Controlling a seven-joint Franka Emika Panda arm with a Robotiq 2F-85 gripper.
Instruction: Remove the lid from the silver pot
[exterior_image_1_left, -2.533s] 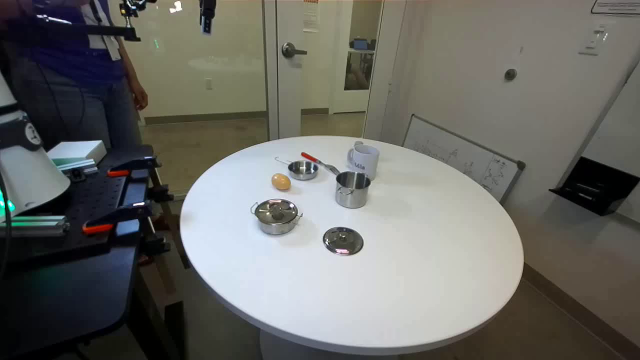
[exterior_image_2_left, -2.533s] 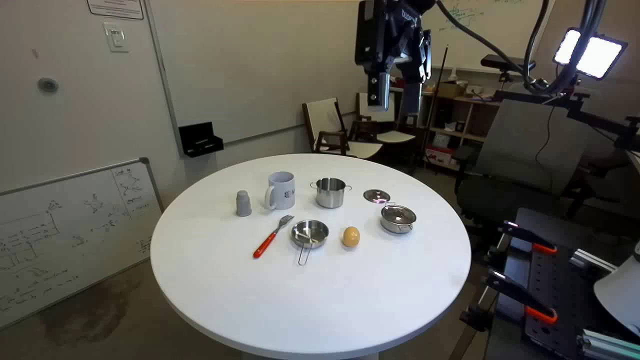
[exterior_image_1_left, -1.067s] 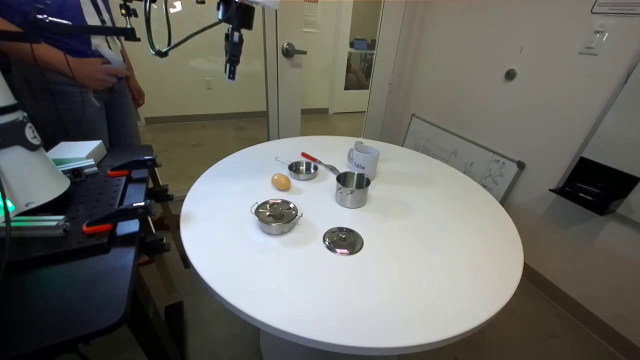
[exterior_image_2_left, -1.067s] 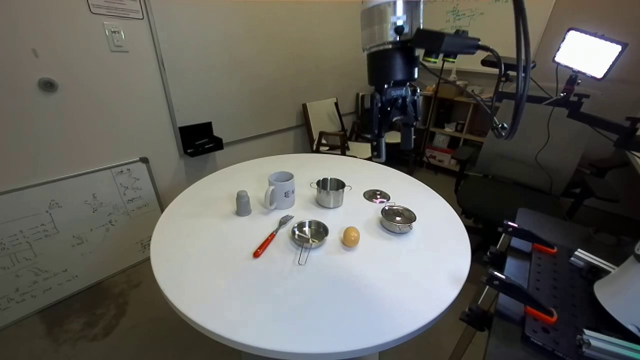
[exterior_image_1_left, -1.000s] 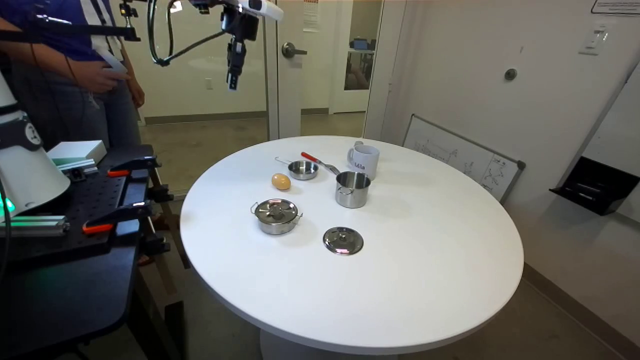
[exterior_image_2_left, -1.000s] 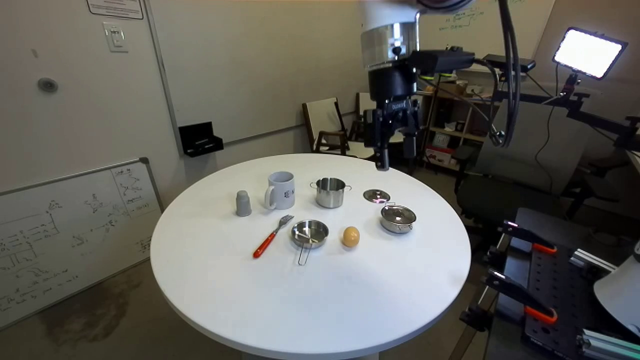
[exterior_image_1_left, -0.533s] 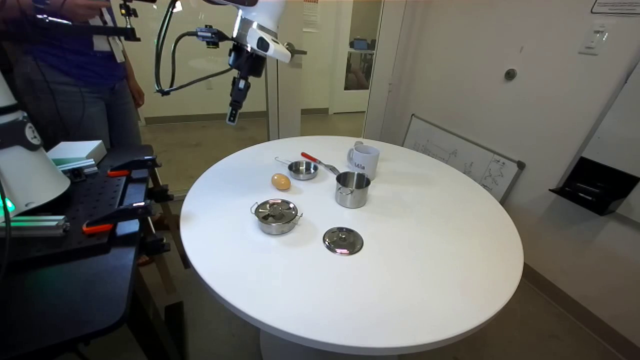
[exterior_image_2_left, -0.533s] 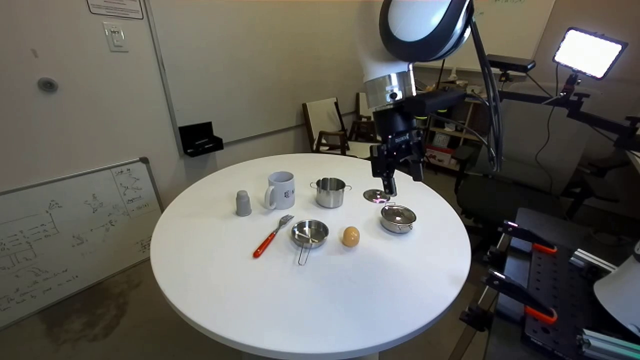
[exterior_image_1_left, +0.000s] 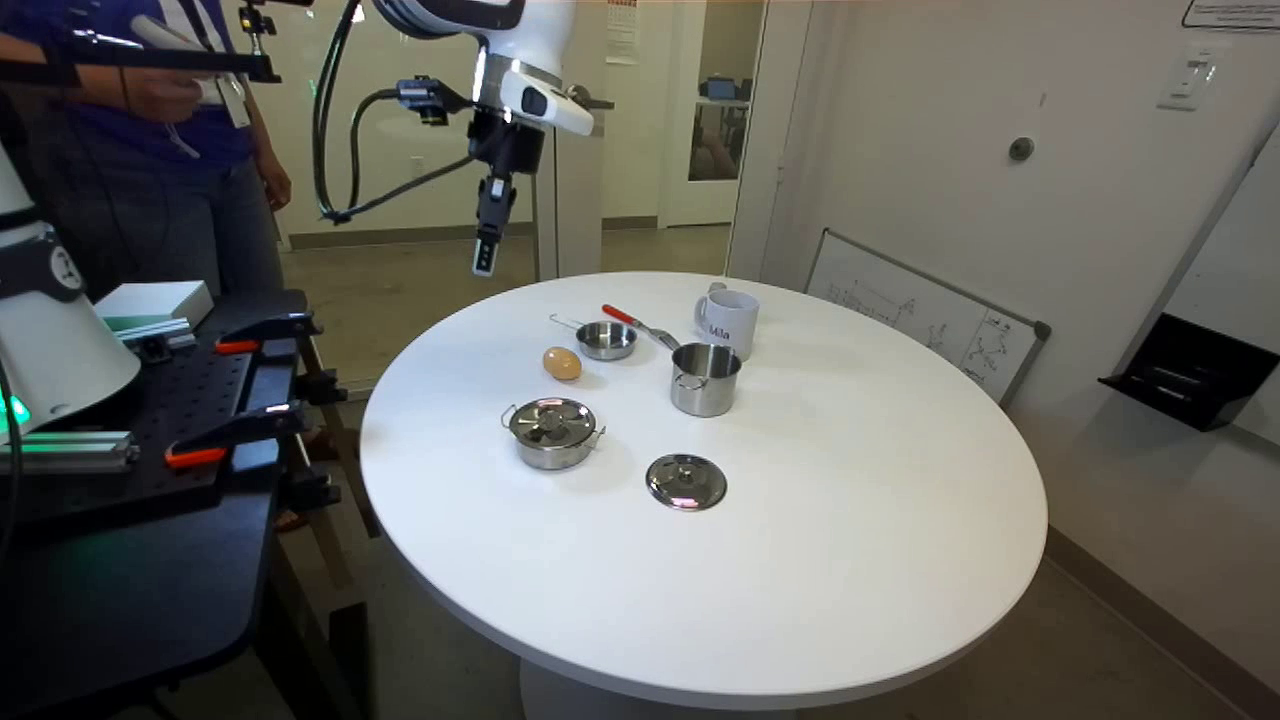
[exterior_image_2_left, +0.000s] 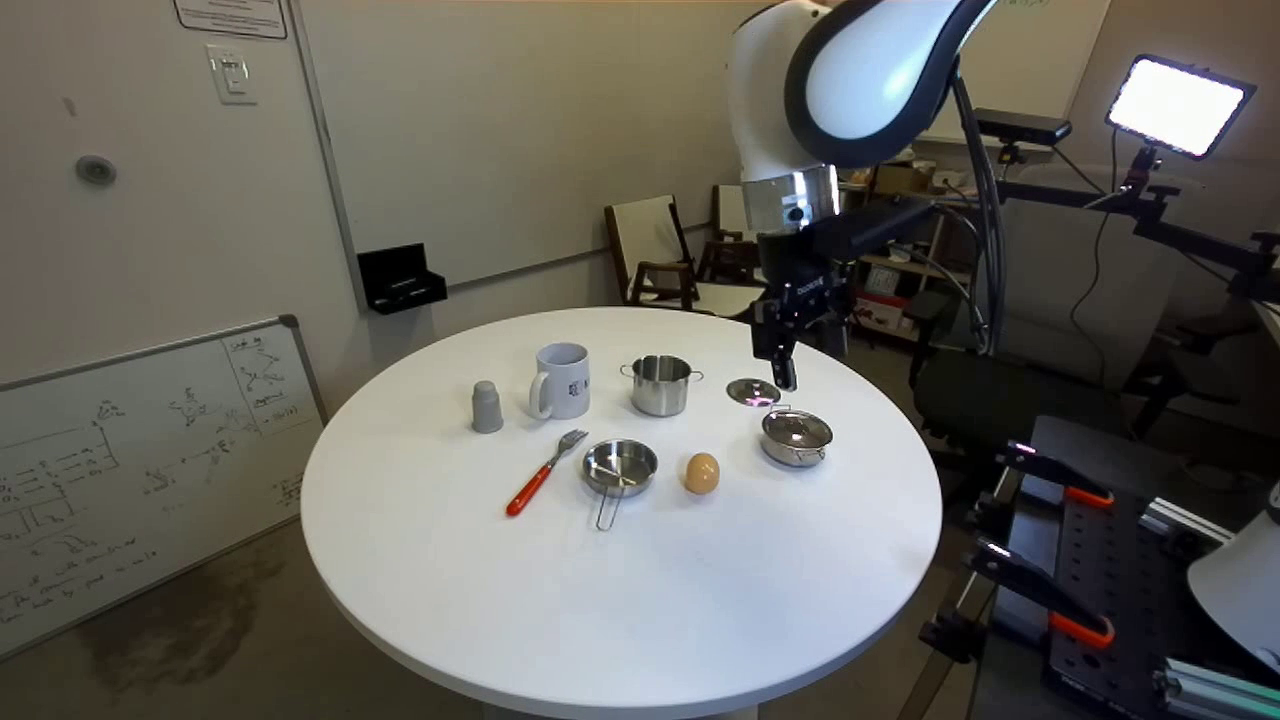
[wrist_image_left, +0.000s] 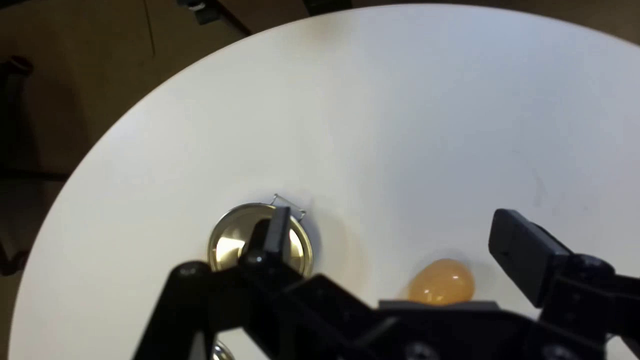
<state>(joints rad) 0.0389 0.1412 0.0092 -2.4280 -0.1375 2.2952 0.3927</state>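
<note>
The silver pot (exterior_image_1_left: 556, 457) is low, round and shiny with wire handles. It stands upright on the white table (exterior_image_1_left: 850, 560), and a shiny lid (exterior_image_1_left: 552, 422) sits on it. Pot (exterior_image_2_left: 793, 456) and lid (exterior_image_2_left: 798, 430) also show in an exterior view. In the wrist view the lid (wrist_image_left: 235, 235) lies at left, partly behind a finger. My gripper (exterior_image_1_left: 484, 262) hangs in the air above the table, apart from the pot. In an exterior view the gripper (exterior_image_2_left: 812, 364) appears above and behind the pot. In the wrist view the gripper (wrist_image_left: 392, 230) is wide open and empty.
A loose steel lid (exterior_image_1_left: 686, 482) lies near the pot. A brown egg (exterior_image_1_left: 562, 364), a flat steel dish (exterior_image_1_left: 607, 341), a taller steel cup (exterior_image_1_left: 704, 385), a red-handled fork (exterior_image_2_left: 545, 475), a white mug (exterior_image_2_left: 562, 382) and a grey shaker (exterior_image_2_left: 487, 408) stand or lie around it.
The arm has come down into view from the top. My gripper has lowered toward the table and, in the last half second, shifted slightly. The objects on the table have not moved.
</note>
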